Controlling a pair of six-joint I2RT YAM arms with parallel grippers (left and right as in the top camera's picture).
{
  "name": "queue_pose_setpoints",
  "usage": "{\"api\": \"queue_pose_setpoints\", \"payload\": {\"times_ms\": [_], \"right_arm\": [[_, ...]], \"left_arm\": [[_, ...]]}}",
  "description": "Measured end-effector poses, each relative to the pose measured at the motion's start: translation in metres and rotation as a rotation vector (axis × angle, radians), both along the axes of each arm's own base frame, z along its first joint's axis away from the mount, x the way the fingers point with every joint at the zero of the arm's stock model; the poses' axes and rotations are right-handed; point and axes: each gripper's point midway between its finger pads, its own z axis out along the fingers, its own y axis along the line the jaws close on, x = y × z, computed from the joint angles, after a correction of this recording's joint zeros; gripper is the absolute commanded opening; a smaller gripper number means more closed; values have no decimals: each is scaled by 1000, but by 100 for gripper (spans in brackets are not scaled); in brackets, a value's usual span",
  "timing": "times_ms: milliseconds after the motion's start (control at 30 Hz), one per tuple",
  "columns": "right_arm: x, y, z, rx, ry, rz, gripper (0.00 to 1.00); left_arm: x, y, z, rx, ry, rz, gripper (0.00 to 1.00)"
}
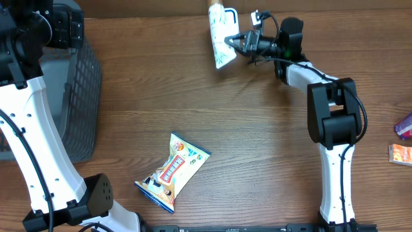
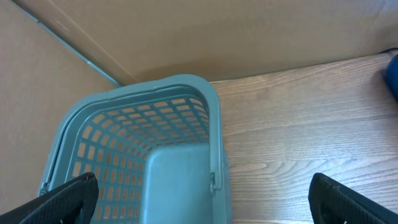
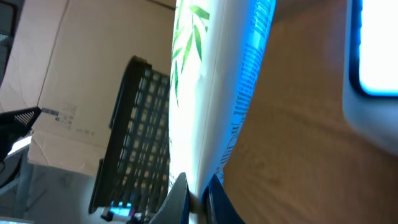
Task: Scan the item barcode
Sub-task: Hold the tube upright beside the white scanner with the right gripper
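Right tool (image 1: 237,42) is clamped on a white packet (image 1: 220,40) at the top middle of the frame, beside what looks like a lit scanner (image 3: 376,43). Better to turn the printed side squarely towards it. Left tool (image 2: 205,199) gapes over the basket (image 2: 155,84).

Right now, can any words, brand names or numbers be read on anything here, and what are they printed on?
No text reads clearly enough to quote.
On the white pouch: blue lines of small print, blurred.
On the snack bag: a red banner with lettering, too small to read.
On the cardboard box: dark printed marks, too small to read.
On the orange box: any print is too small to read.
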Motion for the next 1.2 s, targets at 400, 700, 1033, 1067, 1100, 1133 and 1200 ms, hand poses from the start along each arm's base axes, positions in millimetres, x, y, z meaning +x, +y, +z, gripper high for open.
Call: {"api": "queue_pose_setpoints", "payload": {"times_ms": [400, 700, 1033, 1067, 1100, 1133, 1200], "right_arm": [[22, 4, -20, 18, 9, -10, 4], [12, 0, -19, 32, 49, 54, 4], [5, -9, -19, 51, 144, 105, 4], [3, -9, -19, 53, 155, 114, 4], [2, -9, -19, 53, 161, 119, 4], [1, -9, -19, 55, 169, 126, 4], [0, -9, -19, 56, 179, 135, 4]], "left_arm": [[0, 0, 0, 0, 0, 0, 100], [0, 0, 0, 0, 0, 0, 100], [0, 0, 0, 0, 0, 0, 100], [0, 0, 0, 0, 0, 0, 100], [0, 0, 0, 0, 0, 0, 100], [0, 0, 0, 0, 0, 0, 100], [0, 0, 0, 0, 0, 0, 100]]}}
